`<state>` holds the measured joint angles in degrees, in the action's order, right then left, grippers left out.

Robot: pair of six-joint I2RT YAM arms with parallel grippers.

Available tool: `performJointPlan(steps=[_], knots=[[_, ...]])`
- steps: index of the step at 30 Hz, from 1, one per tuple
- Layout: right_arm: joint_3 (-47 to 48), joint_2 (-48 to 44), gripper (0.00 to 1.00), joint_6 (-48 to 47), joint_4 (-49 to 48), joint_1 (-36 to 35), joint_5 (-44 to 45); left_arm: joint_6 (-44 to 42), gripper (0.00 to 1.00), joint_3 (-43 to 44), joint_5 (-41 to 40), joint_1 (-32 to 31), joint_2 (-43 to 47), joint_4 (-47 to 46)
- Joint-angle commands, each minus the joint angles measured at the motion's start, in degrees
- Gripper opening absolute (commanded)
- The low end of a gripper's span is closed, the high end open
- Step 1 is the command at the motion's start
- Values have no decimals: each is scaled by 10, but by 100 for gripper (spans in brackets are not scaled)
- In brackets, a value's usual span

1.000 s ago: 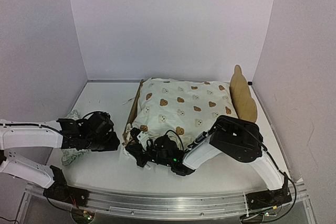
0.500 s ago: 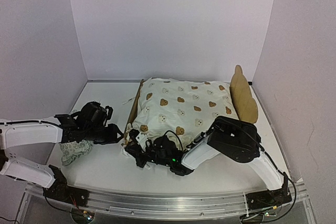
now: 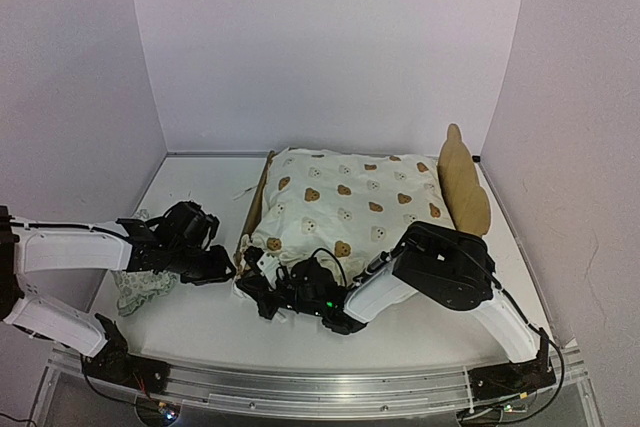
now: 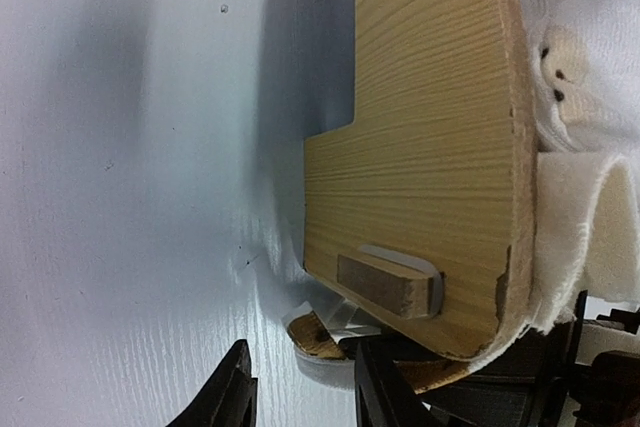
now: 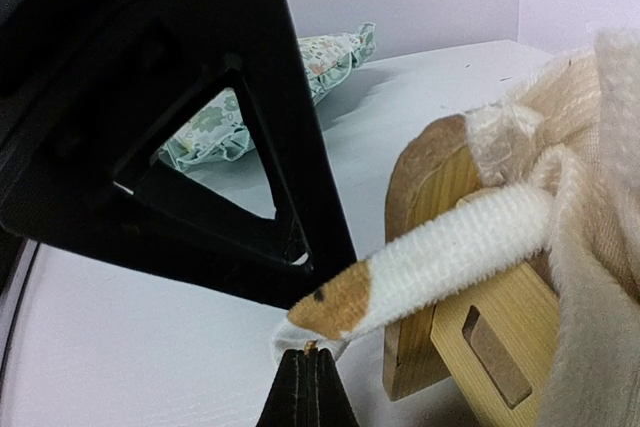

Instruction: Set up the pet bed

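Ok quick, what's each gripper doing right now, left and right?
Left gripper: open, empty, next to the bed.
Right gripper: closed, just under the tie; whether it pinches anything cannot be told.

The pet bed (image 4: 420,147) is pale grained wood, its cover (image 3: 345,202) soft matt cloth.

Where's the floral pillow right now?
Top view, left side of the table: the floral pillow lies partly under the left arm, left of the pet bed.
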<state>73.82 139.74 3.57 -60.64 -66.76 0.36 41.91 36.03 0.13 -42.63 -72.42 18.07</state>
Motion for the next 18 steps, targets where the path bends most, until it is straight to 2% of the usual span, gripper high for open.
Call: performJointPlan(steps=[1,6,18], knots=[[21,9,0,-4,-12,11,-3,9,35,22,4,1,-13,-6],[22,10,0,-1,-11,11,-16,17,34,17,4,1,-28,-28],[23,11,0,3,-11,11,-22,32,23,10,-23,1,-45,-64]])
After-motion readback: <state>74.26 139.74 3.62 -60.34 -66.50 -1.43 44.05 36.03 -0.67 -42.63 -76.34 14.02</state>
